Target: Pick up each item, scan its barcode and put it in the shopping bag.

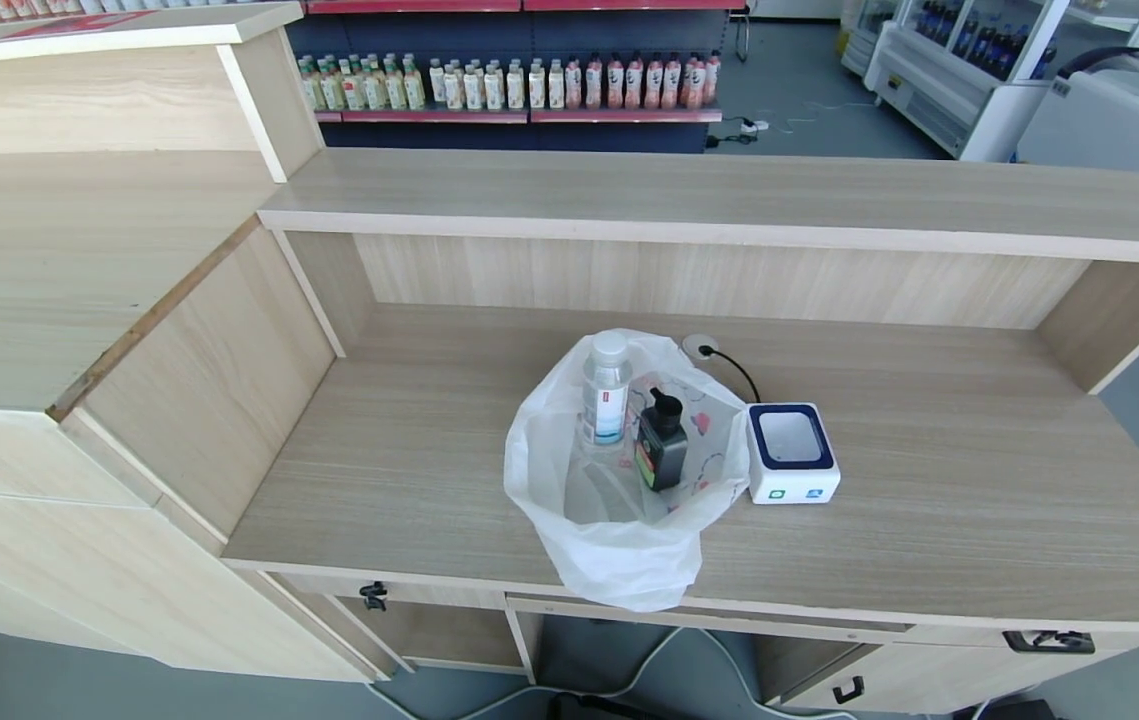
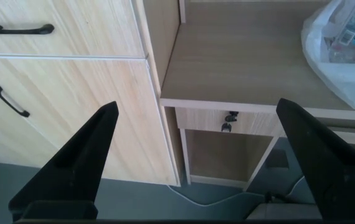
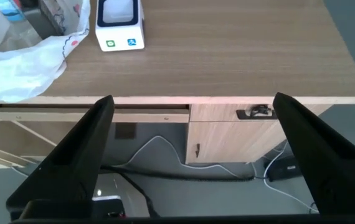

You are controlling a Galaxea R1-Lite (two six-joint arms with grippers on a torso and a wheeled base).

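The desk [image 1: 929, 500] carries everything: the bag [image 1: 619, 560] near the middle of its front, and the scanner [image 1: 793, 452] just beside the bag on the robot's right. Both items stand inside the bag, a clear bottle [image 1: 607, 390] towards the back and a dark pump bottle [image 1: 662, 445] in front of it. No loose item lies on the desk, so the task looks done or nearly so.

The main risk, as I judge it, is the bag. It is thin and slack, and its lower fold hangs over the desk's front edge. An arm rising from below could catch that fold and drag the bag forward, tipping the bottles or pulling the load off the desk. The pump bottle leans a little and could topple against the clear one.

The left gripper [image 2: 196, 104] hangs high by the desk's left front corner, near the drawers [image 2: 59, 93], jaws spread wide and holding nothing. The right gripper [image 3: 193, 98] sits higher than the front edge on the right, jaws likewise released and bare.

The desk's raised ledge [image 1: 729, 200] limits reach from behind. The scanner's cable [image 1: 737, 370] runs back to a hole behind the bag and could snag. Loose leads [image 3: 165, 168] lie on the floor underneath, and a key [image 2: 227, 121] sticks out below the edge.
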